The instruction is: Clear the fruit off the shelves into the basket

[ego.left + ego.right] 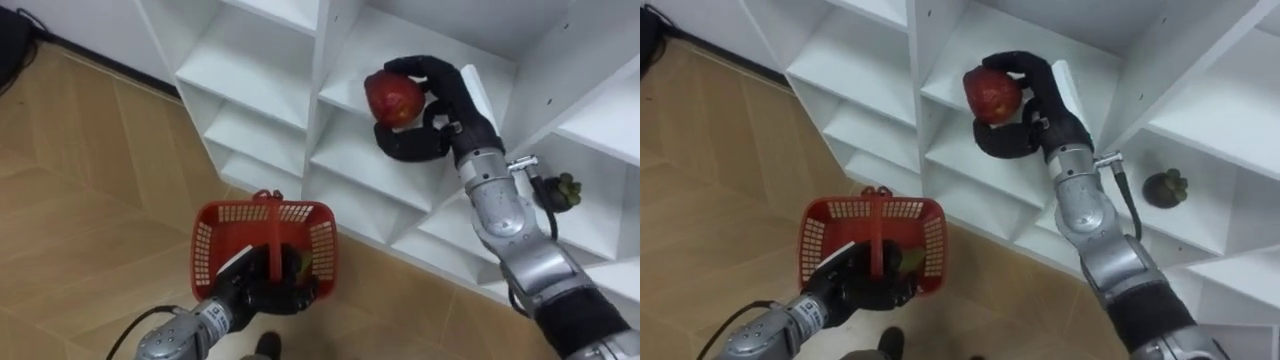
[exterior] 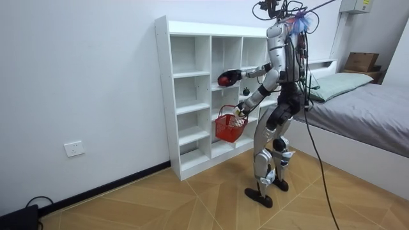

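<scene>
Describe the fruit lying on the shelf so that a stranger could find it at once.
Face the white closet of open compartments. Look in the next column right of the right hand, which grips a red fruit. There lies the dark fruit: small, round, with a green top, alone and untouched.

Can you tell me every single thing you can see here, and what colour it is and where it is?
red fruit: one, red, held up in front of a closet shelf
basket: one, red, hanging above the floor, down in front of the closet
dark fruit: one, dark green, on a shelf to the right of the right arm
closet: one, white, open shelves, against the wall
floor: one, brown wood, under everything
bed: one, grey cover, at the room view's right
socket: one, white, low on the wall
right hand: one, black, fingers curled round the red fruit
left hand: one, black, fingers curled round the basket's handle
</scene>
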